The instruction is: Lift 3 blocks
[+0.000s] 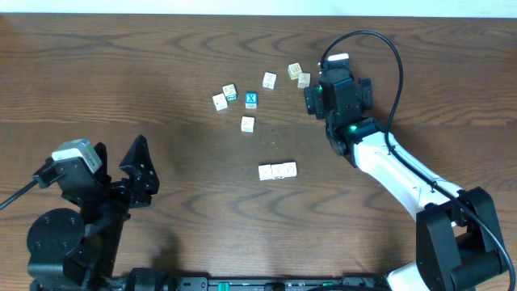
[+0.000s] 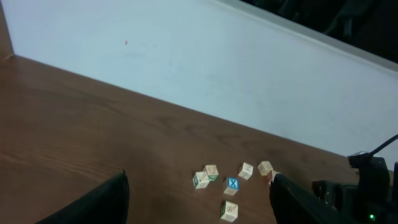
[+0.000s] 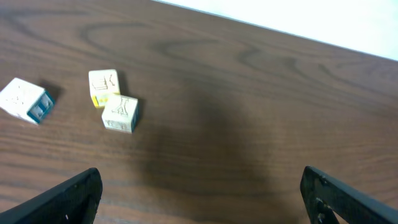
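Row of three small cream-white wooden cubes (image 1: pixel 277 170) lying flat on the dark brown wood-grain table (image 1: pixel 161 65); the cubes touch face to face, so the long axis of the row runs left to right across the overhead view, along the grain, with its right end a shade farther from the robot; printed faces are turned upward, their marks too faint to read.

The row lies between the two sets of fingers and well apart from both. Its left end points roughly toward the fingertips of the left gripper (image 1: pixel 148 171); it sits to the left of, and nearer the robot than, the fingertips of the right gripper (image 1: pixel 337 90).

Left gripper: fingers (image 2: pixel 93 202) spread wide, grasping nothing; a single cream cube (image 2: pixel 229 210) lies ahead of the gap, nearer the right finger, and a blue-faced cube with a white X (image 2: pixel 232 183) lies just beyond it.

Right gripper: fingers (image 3: pixel 68 199) spread wide, grasping nothing, with bare table between them; two cream cubes with yellowish prints (image 3: pixel 121 113) lie touching at a corner, ahead of the left finger.
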